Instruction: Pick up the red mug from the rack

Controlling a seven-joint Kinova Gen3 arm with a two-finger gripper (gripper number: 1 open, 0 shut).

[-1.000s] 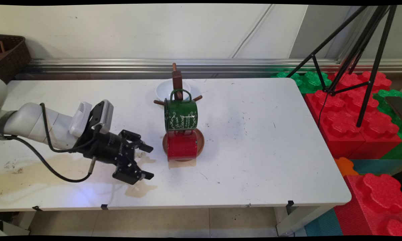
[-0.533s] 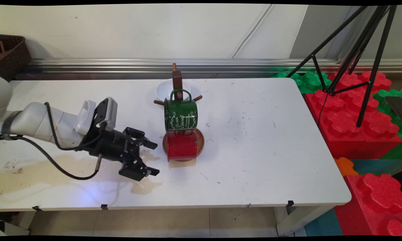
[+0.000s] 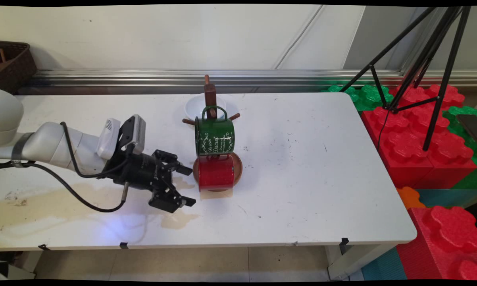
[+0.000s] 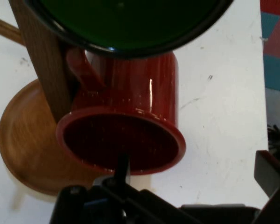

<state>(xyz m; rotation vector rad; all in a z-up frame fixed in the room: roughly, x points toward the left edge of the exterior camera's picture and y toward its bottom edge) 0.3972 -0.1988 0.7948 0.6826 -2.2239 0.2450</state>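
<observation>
A wooden mug tree [image 3: 210, 95] stands on its round base [image 3: 237, 169] at mid-table. A green mug [image 3: 214, 136] hangs on it, and a red mug [image 3: 216, 172] hangs just below, mouth turned toward my hand. My gripper [image 3: 190, 186] is open, low over the table, immediately left of the red mug, with nothing between its fingers. In the hand view the red mug [image 4: 126, 121] fills the centre, its open mouth facing me, the green mug [image 4: 126, 23] above it, the wooden post [image 4: 44, 60] and base [image 4: 23, 140] at left. The gripper [image 4: 196, 177] rises from the bottom edge.
A white bowl [image 3: 195, 106] sits behind the mug tree. My arm's brownish shadow [image 3: 64, 198] spreads over the table's near left. A wicker basket [image 3: 12, 63] stands at the far left. Right of the table are a black tripod [image 3: 421, 59] and red and green foam blocks [image 3: 421, 139].
My open gripper has moved a little to the right, and is now right beside the red mug. The mugs have not moved.
</observation>
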